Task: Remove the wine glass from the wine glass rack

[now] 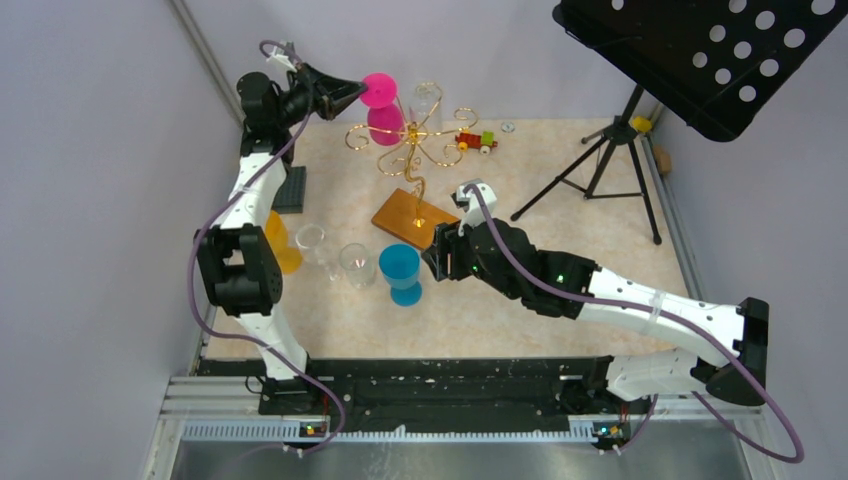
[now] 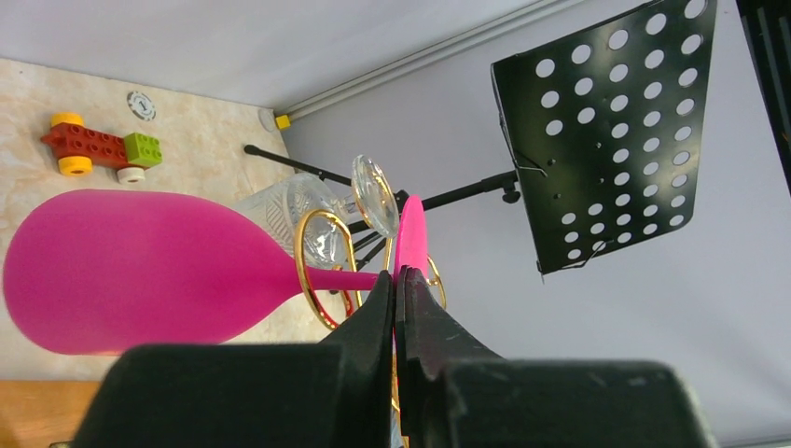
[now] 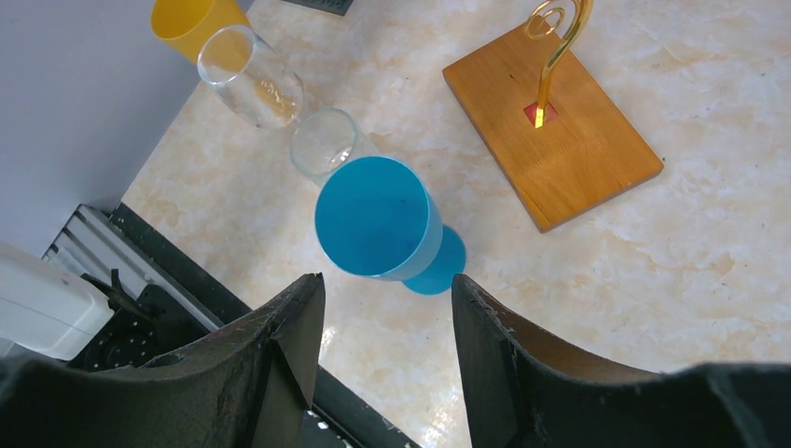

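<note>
The wine glass rack is a gold wire stand with curled arms on a wooden base, seen again in the right wrist view. A pink wine glass hangs bowl-down at its far left. In the left wrist view the pink glass's stem runs through a gold curl. My left gripper is shut on the rim of the glass's pink foot. A clear glass hangs on another arm. My right gripper is open and holds nothing, just right of a blue glass.
A yellow cup and two clear glasses stand left of the blue glass. A brick toy car lies behind the rack. The black music stand on its tripod fills the right back.
</note>
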### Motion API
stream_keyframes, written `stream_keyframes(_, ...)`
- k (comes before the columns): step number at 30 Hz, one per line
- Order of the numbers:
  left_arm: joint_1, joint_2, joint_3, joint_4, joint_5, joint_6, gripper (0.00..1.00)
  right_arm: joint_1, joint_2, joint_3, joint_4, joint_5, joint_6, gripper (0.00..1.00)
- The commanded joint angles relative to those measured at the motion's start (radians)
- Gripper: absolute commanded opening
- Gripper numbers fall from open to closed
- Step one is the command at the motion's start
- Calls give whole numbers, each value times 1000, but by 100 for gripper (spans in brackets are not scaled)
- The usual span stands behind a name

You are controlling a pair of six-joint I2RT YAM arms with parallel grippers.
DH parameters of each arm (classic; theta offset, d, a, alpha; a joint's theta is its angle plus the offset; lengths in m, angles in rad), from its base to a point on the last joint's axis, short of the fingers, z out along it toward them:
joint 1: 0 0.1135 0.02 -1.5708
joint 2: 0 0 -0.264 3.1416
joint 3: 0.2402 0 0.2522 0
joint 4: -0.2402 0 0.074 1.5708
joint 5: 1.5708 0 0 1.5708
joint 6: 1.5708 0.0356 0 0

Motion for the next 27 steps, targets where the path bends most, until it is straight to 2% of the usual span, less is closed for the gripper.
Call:
stream_keyframes(1, -19, 11, 59, 29, 9, 15, 0, -6, 9, 9, 22, -9, 6, 54)
stream_keyframes(15, -23, 52, 119, 5, -19, 23, 0, -6, 10, 11, 26, -32, 10, 55)
stream_keyframes(27, -23, 22, 84, -72, -98, 84, 0, -7, 8, 9, 25, -30, 14, 55)
